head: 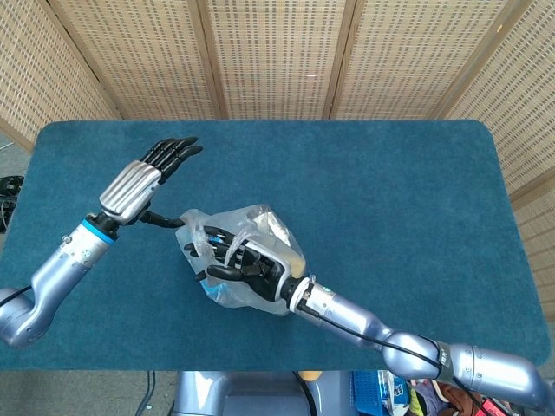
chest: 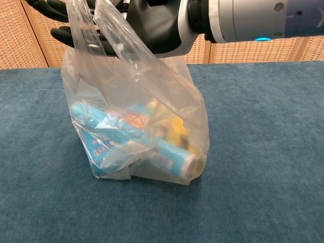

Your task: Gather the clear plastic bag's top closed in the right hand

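Clear plastic bag stands on the blue tabletop, nearer its front-left corner, its top caught up in the right hand.

The bag's upper film drapes over and between the right hand's dark fingers, which hold it above the packets inside. The left hand hovers just beside the bag toward the tabletop's left edge, fingers straight and together, gripping nothing.
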`<state>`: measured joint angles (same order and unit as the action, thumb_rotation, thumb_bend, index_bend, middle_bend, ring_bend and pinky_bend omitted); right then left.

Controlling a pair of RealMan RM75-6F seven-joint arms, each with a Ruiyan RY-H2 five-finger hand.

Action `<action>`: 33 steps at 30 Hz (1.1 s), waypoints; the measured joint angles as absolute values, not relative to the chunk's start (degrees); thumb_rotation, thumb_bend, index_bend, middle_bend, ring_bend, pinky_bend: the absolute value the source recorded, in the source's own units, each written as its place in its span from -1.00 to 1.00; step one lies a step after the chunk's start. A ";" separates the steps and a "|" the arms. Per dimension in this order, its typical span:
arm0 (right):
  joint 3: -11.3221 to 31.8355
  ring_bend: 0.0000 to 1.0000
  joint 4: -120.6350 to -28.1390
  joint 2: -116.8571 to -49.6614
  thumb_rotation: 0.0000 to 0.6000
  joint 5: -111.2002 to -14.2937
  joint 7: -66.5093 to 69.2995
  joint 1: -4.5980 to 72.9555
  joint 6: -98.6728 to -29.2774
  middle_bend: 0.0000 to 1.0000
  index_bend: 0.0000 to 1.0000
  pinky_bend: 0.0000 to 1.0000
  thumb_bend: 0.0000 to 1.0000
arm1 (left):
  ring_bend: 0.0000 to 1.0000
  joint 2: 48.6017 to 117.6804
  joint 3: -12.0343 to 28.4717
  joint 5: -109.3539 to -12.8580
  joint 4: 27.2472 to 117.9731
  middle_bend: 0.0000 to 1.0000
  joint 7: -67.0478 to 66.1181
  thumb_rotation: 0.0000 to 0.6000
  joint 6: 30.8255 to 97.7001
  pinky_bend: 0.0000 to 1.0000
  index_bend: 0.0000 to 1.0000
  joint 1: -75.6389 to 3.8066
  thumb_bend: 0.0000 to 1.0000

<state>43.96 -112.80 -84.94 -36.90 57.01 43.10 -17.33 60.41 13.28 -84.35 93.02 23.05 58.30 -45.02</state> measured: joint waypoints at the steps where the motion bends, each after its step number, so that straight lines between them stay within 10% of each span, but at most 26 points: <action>1: 44.04 -0.69 -112.79 -84.92 1.00 -36.83 57.03 43.03 -17.32 -0.51 -0.76 -0.34 -0.43 | -1.00 60.42 13.17 -84.51 92.78 -1.00 23.22 1.00 58.32 -1.00 -1.00 -44.99 -0.92; 33: 43.29 -0.68 -113.92 -84.20 1.00 -33.72 56.48 44.71 -16.20 -0.53 -0.76 -0.30 -0.40 | -1.00 64.98 15.80 -81.86 92.23 -1.00 22.78 1.00 60.25 -1.00 -1.00 -46.79 -0.92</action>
